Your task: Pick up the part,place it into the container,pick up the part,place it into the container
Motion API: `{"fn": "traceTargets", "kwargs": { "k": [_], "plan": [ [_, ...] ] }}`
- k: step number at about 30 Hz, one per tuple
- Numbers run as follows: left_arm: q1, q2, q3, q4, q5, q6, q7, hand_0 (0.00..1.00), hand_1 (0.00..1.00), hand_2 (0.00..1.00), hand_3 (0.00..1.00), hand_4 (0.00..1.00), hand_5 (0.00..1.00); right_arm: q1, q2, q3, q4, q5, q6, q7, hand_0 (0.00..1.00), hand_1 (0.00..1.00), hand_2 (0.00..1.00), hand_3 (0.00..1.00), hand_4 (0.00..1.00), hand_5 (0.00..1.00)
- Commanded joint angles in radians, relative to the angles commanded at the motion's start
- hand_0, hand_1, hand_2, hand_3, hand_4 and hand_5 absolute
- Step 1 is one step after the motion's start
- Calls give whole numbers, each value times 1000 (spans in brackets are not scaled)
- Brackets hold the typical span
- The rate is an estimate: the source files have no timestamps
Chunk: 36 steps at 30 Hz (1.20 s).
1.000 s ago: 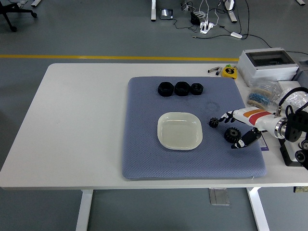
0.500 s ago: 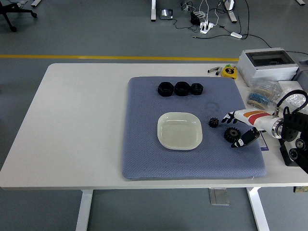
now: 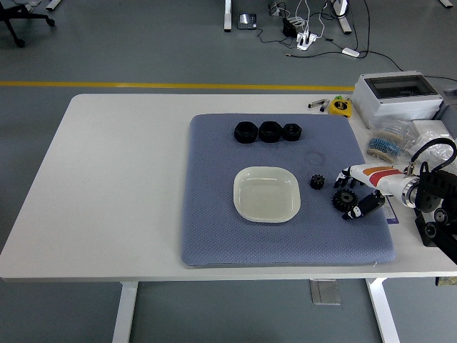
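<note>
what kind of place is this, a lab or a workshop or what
Probably a robotics lab or test workshop: a grey floor with a yellow line, loose cables and a power strip, and black gears laid on a padded mat.

Grey floor with a yellow line behind the white table.

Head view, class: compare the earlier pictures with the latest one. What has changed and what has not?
The right hand has drawn back rightward, away from the small gear, closing around the large gear without lifting it. Both gears, the empty dish and three black parts stayed put.
</note>
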Motion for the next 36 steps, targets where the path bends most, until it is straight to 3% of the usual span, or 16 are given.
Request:
{"fn": "traceTargets", "kwargs": {
  "k": [1,2,12,19,20,36],
  "plan": [
    [0,0,1,0,1,0,0,706,708,747,654,687,661,0,0,-1,-5,7,-1,2,571,605,619,588,937,236],
    [0,1,0,0,2,-1,0,706,708,747,654,687,661,0,0,-3,-9,12,-1,4,528,525,555,540,885,205],
    [4,1,-6,-1,11,-2,4,706,707,747,654,688,662,-5,4,-15,-36,32,-4,11,519,490,532,521,850,179],
    [9,0,-12,-1,20,-4,7,706,708,747,654,687,661,-9,6,-18,-25,48,-43,4,530,458,497,507,821,173],
    [9,0,-13,-1,21,-4,7,706,708,747,654,687,661,-9,6,-18,-23,50,-48,4,472,439,476,508,820,110],
    [11,4,-13,-1,21,-5,6,706,708,747,654,687,662,12,3,9,118,29,-84,-7,387,419,459,504,878,83]
  ]
}}
